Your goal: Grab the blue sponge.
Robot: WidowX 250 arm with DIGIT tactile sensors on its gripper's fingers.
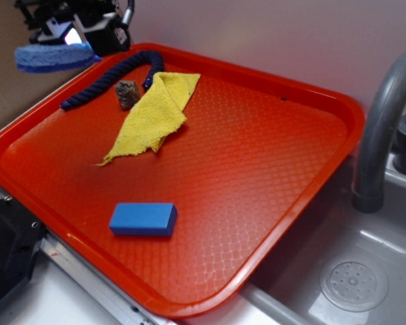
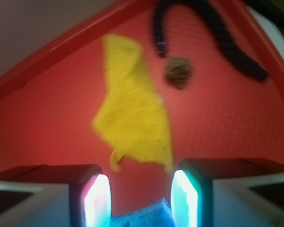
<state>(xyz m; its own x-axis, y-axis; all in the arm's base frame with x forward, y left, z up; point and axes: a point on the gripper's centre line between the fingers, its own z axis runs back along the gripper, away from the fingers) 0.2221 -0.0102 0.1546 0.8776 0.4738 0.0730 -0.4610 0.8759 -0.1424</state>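
Two views show the gripper (image 1: 68, 40) raised above the far left corner of the red tray (image 1: 271, 203), its fingers (image 2: 97, 198) clamped on the blue sponge (image 1: 54, 57), which hangs in the air clear of the tray surface. In the wrist view the sponge's (image 2: 142, 216) pale, rough top shows between the two pads at the bottom edge. On the tray below lie a yellow cloth (image 1: 152, 115), crumpled and spread toward the middle, a dark blue rope (image 1: 111, 78) curved along the far rim, and a small brown lump (image 1: 127, 93) just beside the cloth. A smooth blue block (image 1: 143, 219) rests near the tray's front edge, well apart from the rest. A grey faucet (image 1: 382, 122) stands over the sink (image 1: 355, 284) at right.
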